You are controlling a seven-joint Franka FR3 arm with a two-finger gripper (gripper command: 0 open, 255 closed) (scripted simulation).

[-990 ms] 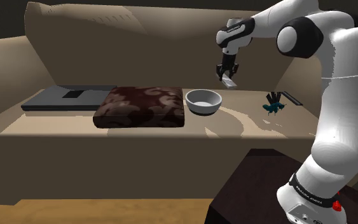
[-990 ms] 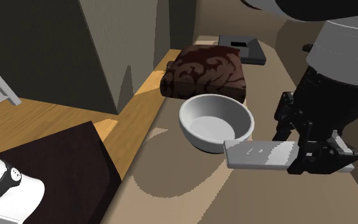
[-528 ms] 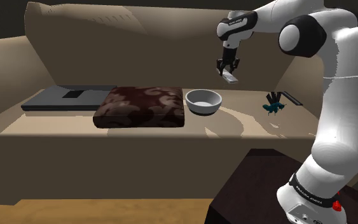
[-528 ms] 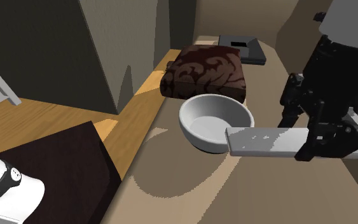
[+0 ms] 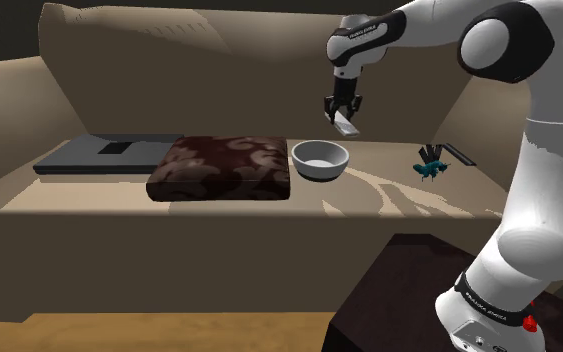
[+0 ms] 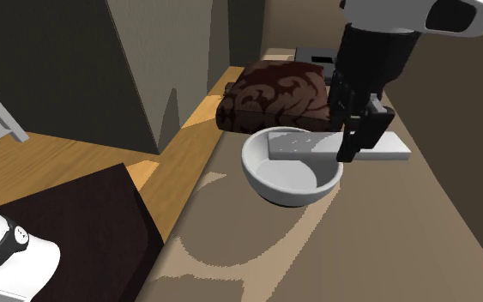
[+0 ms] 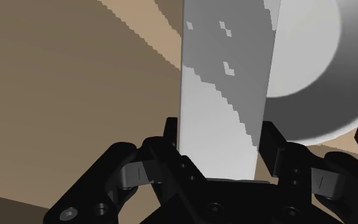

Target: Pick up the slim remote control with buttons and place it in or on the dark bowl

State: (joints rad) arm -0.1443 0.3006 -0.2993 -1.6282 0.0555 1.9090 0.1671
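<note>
A slim, flat grey remote (image 6: 292,144) with small pale buttons is clasped by my black gripper (image 6: 355,141), which is shut on it. The remote hangs level above the bowl (image 6: 261,176), and one end reaches over the bowl's middle. The bowl is drawn pale grey-white, not dark. In the shoulder view the gripper (image 5: 341,112) holds the remote (image 5: 347,125) a short way above the bowl (image 5: 320,160). In the wrist view the fingers (image 7: 171,137) grip the long sides of the remote (image 7: 228,83), with the bowl (image 7: 317,70) below its far end.
A dark brown patterned cushion (image 5: 224,167) lies next to the bowl on the shoulder view's left, and a flat dark slab (image 5: 104,155) lies beyond it. A small teal toy (image 5: 430,168) stands on the right of the sofa seat. The stand (image 5: 409,300) is at lower right.
The arm has swung toward the shoulder view's left and carried the remote from beside the bowl to above it. The grip has not changed.
</note>
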